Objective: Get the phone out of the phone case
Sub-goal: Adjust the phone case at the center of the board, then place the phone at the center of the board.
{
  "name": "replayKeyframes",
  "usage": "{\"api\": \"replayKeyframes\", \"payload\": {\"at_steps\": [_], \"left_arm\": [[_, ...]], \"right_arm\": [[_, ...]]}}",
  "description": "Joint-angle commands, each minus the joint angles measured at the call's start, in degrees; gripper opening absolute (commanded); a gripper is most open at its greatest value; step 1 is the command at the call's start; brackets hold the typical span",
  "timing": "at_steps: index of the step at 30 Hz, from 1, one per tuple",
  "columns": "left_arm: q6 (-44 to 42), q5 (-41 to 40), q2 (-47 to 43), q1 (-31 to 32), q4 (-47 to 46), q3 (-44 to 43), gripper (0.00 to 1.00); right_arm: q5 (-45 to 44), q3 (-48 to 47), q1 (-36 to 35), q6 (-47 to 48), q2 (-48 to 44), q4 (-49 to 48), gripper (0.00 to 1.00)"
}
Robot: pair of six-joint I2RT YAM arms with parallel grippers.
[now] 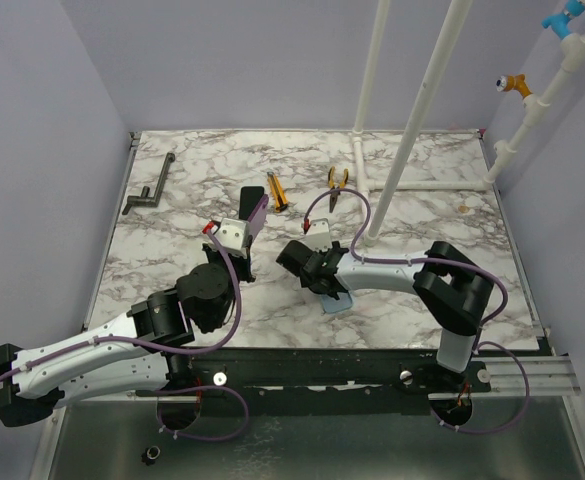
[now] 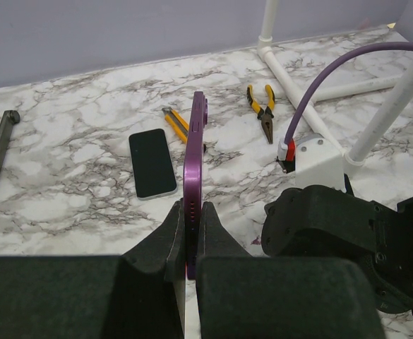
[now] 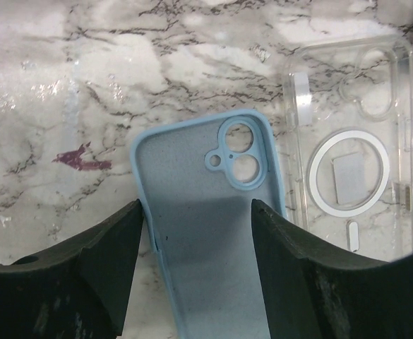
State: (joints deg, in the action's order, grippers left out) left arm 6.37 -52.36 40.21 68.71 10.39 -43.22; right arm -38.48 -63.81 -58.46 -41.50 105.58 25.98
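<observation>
Separated: purple phone (image 2: 195, 145) and blue case (image 3: 199, 183).
Left hand (image 2: 190, 229) pinches phone edge-up; right hand (image 3: 195, 215) spread over case on table (image 3: 86, 85).

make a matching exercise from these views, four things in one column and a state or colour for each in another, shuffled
Things
1. purple phone
2. blue case
3. clear case
4. pliers

States
A. empty, lying flat between the fingers of the open right end effector
B. clamped on edge in the left end effector
C. yellow handles
D. white ring on its back, lying right beside the blue case

Pairs: 1-B, 2-A, 3-D, 4-C
</observation>
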Motion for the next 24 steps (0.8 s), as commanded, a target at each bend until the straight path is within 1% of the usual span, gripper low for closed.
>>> {"api": "replayKeyframes", "payload": {"at_steps": [1,7,10,13,15,19,21,23,24], "left_arm": [[0.0,-1.5,-0.4,0.1,-2.3,-0.6,0.0],[0.1,-1.3,-0.3,0.1,-2.3,-0.4,0.0],[0.0,-1.3,-0.5,0.1,-2.3,-0.4,0.0],[-0.5,-1.5,-0.4,0.1,-2.4,-0.5,0.0],[-1.0,-1.6,-0.3,0.1,-2.3,-0.8,0.0],[-3.1,-1.8,0.0,0.1,-2.4,-1.3,0.0],[-6.0,-1.3,-0.2,0.1,-4.6,-0.7,0.0],[-11.6,0.9,0.0,0.1,-7.2,-0.1,0.0],[-14.7,1.8,0.3,0.1,-8.8,-0.1,0.0]], "right_arm": [[-2.7,0.4,1.2,1.0,3.5,5.4,0.64],[-2.4,0.6,2.2,0.8,3.1,5.5,0.65],[-0.7,0.2,2.1,1.0,0.3,5.8,0.72],[4.0,0.9,1.5,3.9,-5.7,3.0,0.78],[7.0,0.6,1.5,4.6,-10.3,2.8,0.8],[12.6,-1.2,1.5,3.7,-17.7,4.1,0.83],[16.4,-0.7,1.7,2.4,-21.8,2.5,0.84],[21.8,0.3,3.4,-1.4,-25.8,0.3,0.84],[28.0,1.1,5.8,-4.9,-28.0,-1.0,0.85]]}}
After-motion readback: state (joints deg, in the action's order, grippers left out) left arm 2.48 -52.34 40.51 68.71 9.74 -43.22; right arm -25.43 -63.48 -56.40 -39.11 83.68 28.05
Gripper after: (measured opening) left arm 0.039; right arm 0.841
